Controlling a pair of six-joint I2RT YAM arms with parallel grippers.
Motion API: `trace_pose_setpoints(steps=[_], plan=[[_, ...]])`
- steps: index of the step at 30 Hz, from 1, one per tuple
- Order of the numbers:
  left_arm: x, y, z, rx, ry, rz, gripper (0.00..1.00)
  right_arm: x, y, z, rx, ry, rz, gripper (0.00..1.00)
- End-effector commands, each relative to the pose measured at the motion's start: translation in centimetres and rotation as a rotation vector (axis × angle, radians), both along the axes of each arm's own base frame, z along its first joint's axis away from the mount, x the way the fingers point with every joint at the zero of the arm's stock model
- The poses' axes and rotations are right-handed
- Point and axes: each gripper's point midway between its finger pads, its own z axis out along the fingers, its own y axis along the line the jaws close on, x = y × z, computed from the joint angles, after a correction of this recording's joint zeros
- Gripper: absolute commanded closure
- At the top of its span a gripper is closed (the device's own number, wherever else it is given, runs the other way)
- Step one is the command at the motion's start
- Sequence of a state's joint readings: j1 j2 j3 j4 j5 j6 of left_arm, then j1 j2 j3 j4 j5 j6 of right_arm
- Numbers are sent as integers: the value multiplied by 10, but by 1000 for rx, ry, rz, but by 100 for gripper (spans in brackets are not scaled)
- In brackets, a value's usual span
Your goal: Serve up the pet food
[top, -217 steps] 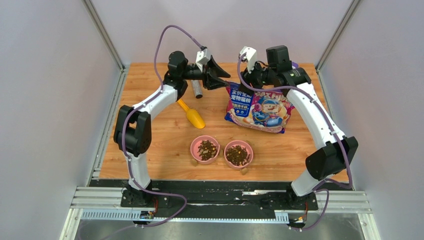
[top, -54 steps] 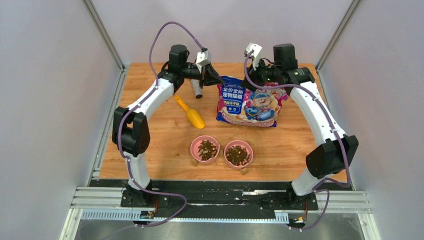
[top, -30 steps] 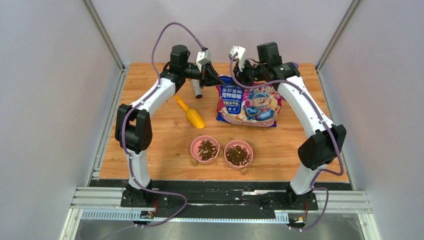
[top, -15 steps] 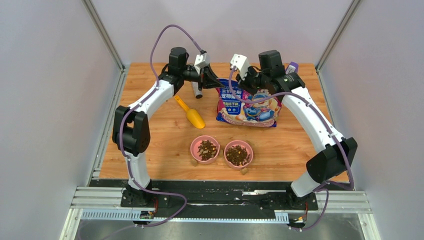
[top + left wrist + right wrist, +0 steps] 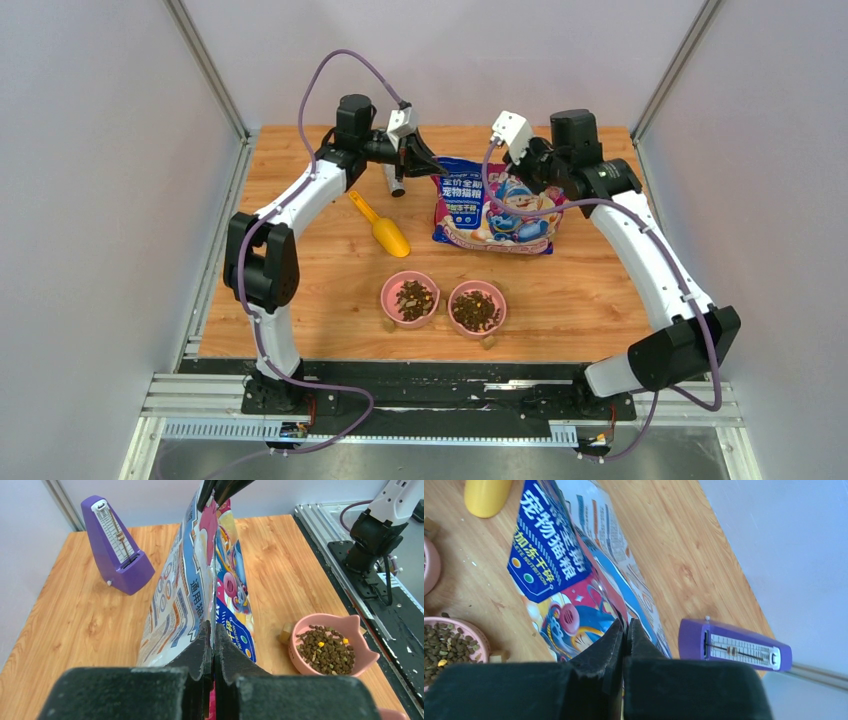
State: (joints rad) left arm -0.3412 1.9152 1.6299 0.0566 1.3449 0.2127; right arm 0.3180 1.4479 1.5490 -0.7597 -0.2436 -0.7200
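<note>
Kibble (image 5: 413, 298): small dark brown pellets heaped in pink bowls (image 5: 384, 296); left pincer (image 5: 213, 630), right pincer (image 5: 626, 626) each pinching bag (image 5: 490, 215).

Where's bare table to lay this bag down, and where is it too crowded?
Bare table: right of the right bowl out to the right edge; also left of the left bowl, nearer than the scoop. Crowded at the back middle: left gripper and right gripper are shut on the bag, cylinder beside it.
</note>
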Motion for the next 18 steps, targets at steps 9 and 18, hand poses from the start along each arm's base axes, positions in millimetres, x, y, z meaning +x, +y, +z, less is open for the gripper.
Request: trace_pose_setpoints(steps=[9,18], plan=[[25,73,29,-3,-46,148,100,-23,-149,6,-222,-27,-468,100],[26,75,26,3,-41,153,100,-40,-179,5,-236,-30,-549,100]])
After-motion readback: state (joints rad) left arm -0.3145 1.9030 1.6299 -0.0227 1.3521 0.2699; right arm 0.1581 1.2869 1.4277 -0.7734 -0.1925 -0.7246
